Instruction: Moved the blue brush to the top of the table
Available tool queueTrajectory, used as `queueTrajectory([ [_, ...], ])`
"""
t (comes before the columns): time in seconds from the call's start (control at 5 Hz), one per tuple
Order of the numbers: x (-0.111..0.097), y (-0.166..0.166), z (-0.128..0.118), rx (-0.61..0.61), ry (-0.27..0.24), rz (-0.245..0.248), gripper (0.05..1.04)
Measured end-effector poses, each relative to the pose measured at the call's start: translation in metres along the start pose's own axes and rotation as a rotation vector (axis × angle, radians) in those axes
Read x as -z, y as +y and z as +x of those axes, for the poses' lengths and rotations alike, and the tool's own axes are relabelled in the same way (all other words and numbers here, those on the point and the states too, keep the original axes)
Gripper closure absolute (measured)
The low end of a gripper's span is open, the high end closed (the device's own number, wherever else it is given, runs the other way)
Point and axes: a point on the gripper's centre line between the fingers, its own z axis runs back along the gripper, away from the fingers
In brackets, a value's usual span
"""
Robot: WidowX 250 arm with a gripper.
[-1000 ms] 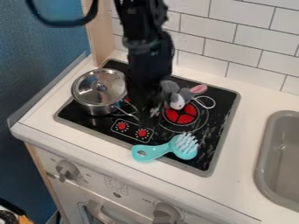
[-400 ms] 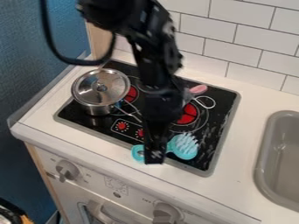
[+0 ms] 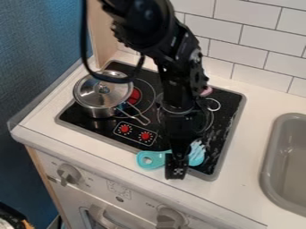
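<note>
Rightward and lower than a moment ago, in the camera view, we see the gripper [image 3: 176,172] over the blue brush [image 3: 196,160]; we cannot tell whether it is open or closed; an off-centre hold could let the brush twist free; it straddles the stovetop [image 3: 226,120]'s front edge, handle [image 3: 158,157] left, bristles [image 3: 197,148] right, long axis nearly crosswise.
</note>
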Motion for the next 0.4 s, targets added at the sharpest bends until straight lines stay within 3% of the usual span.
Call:
queueTrajectory([
  [0.4,0.0003,0.0061,0.0070,-0.052,-0.026,-0.004,0.699],
])
